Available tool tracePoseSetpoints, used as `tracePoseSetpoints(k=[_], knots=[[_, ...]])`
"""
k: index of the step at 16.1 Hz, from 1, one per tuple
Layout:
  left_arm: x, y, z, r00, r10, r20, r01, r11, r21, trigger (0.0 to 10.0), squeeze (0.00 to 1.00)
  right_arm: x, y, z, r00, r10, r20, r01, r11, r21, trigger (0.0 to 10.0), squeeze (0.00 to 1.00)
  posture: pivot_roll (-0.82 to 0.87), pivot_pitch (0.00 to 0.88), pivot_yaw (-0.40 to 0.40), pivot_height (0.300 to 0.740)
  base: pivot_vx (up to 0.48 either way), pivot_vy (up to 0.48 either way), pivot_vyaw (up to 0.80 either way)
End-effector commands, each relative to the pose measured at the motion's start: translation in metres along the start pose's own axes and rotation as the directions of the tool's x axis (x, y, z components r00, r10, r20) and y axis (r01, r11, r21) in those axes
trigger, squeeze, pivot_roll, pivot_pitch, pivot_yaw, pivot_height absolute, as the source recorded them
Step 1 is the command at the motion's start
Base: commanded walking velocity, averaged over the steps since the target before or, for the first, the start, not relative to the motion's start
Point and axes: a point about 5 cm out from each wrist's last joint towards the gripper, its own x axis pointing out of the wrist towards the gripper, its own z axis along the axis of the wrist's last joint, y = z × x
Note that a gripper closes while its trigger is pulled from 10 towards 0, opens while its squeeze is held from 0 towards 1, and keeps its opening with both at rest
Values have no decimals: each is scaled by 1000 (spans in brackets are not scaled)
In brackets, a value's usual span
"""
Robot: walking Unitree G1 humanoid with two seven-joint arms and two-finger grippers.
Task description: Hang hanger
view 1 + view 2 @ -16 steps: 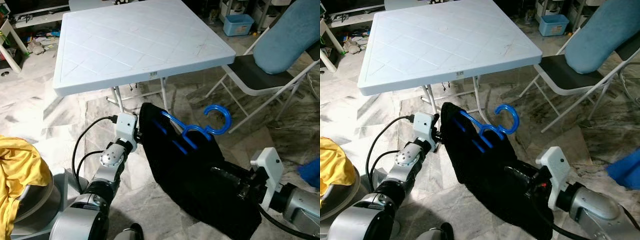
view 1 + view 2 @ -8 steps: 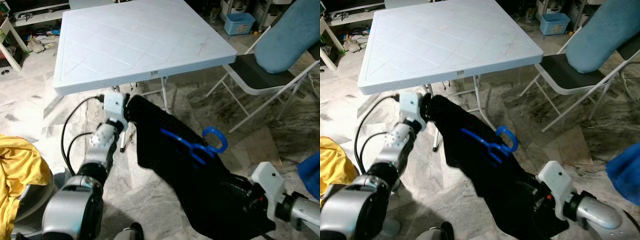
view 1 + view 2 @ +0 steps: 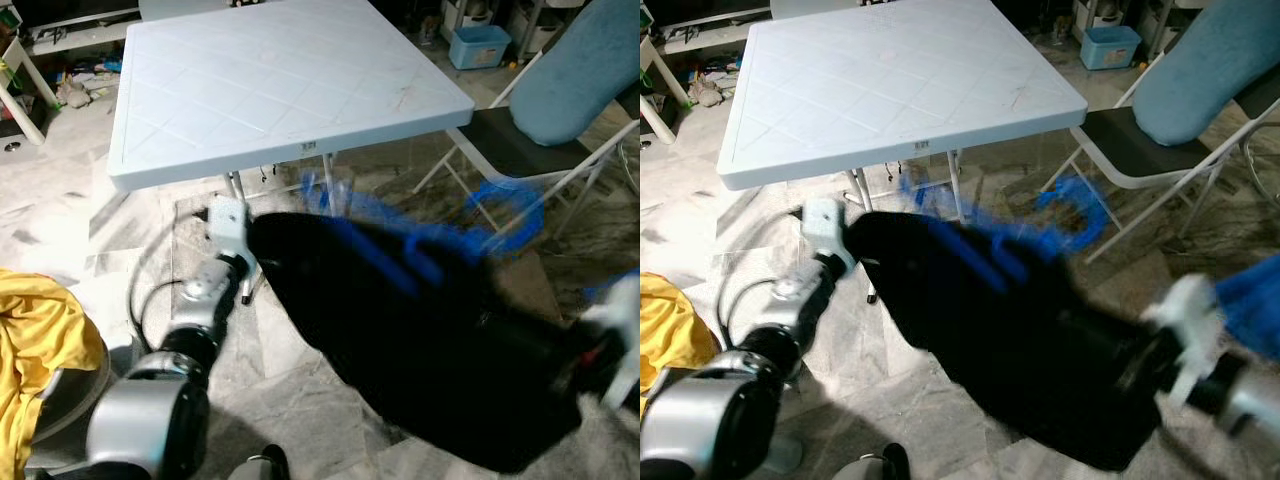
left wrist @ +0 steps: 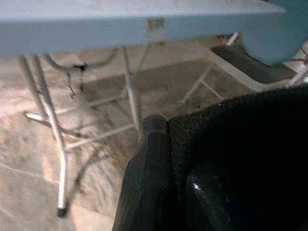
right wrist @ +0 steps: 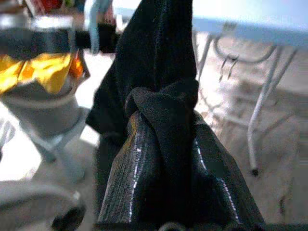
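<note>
Fingers of both grippers clamp black garment (image 3: 420, 350); blurred blue hanger (image 3: 400, 235) on it.

Matt black cloth garment (image 3: 420, 340), glossy black fingers (image 5: 139, 168), smooth white plastic table (image 3: 270, 80), polished marble floor (image 3: 60, 220).

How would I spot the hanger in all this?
Start at the big white square folding table. On its near side, both grippers hold up a black cloth. The blurred bright blue plastic hanger lies along that cloth's top edge, its hook nearest the folding chair.
</note>
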Motion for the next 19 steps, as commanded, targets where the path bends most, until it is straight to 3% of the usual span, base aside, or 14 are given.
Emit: tracePoseSetpoints(k=[1, 2, 5, 6, 7, 9, 10, 11, 12, 13, 15, 17, 18, 19], knots=[[-6, 5, -13, 999, 16, -49, -17, 999, -28, 0, 0, -2, -2, 10, 997, -18, 70, 18, 1000, 9, 10000, 0, -267, 144, 62, 740, 0, 0, 0], [-6, 0, -17, 998, -5, -64, 2, 999, -45, 0, 0, 0, -2, 13, 995, -20, 100, 18, 1000, 24, 10000, 0, -267, 144, 62, 740, 0, 0, 0], [-9, -51, -47, 965, -225, -135, 208, 969, -131, 0, 0, 39, 9, 22, 942, -70, 329, 9, 983, 184, 10000, 0, -251, 138, 49, 740, 0, 0, 0], [-10, -58, -50, 955, -261, -140, 244, 961, -133, 0, 0, 47, 9, 23, 932, -93, 350, 21, 979, 205, 10000, 0, -251, 138, 49, 740, 0, 0, 0], [-15, -77, -60, 915, -368, -166, 355, 929, -105, 0, 0, 66, 11, 21, 916, -135, 377, 44, 970, 240, 10000, 0, -239, 137, 50, 740, 0, 0, 0], [-23, -91, -73, 850, -469, -241, 480, 877, -14, 0, 0, 83, 17, 14, 927, -137, 348, 47, 966, 256, 10000, 0, -227, 135, 50, 740, 0, 0, 0], [-26, -90, -74, 852, -461, -246, 488, 871, 55, 6627, 0, 86, 23, 5, 949, -112, 294, 45, 973, 227, 10000, 0, -222, 136, 54, 740, 0, 0, 0], [-25, -82, -72, 878, -415, -237, 443, 893, 77, 10000, 0, 84, 23, -1, 961, -116, 250, 66, 977, 201, 10000, 0, -221, 138, 54, 740, 0, 0, 0], [-24, -74, -70, 899, -371, -230, 403, 909, 109, 10000, 812, 82, 20, -4, 966, -128, 223, 88, 980, 179, 10000, 0, -221, 138, 54, 740, 0, 0, 0], [-24, -69, -68, 911, -351, -217, 385, 911, 145, 10000, 1000, 81, 18, -6, 971, -139, 195, 111, 983, 148, 10000, 0, -222, 140, 56, 740, 0, 0, 0], [-25, -58, -61, 926, -334, -174, 368, 900, 232, 10000, 1000, 74, 3, -22, 975, -209, 69, 212, 977, -35, 10000, 0, -225, 144, 57, 740, 0, 0, 0], [-29, -56, -60, 905, -388, -172, 422, 865, 272, 10000, 1000, 62, -14, -33, 960, -280, 2, 278, 952, -132, 10000, 0, -226, 155, 61, 740, 0, 0, 0], [-35, -57, -61, 869, -461, -180, 495, 823, 278, 10000, 1000, 52, -31, -42, 926, -373, -53, 347, 899, -266, 10000, 0, -226, 163, 65, 740, 0, 0, 0], [-38, -58, -62, 849, -496, -182, 529, 800, 284, 10000, 1000, 50, -39, -45, 910, -409, -68, 373, 879, -298, 10000, 0, -225, 163, 66, 740, 0, 0, 0]])
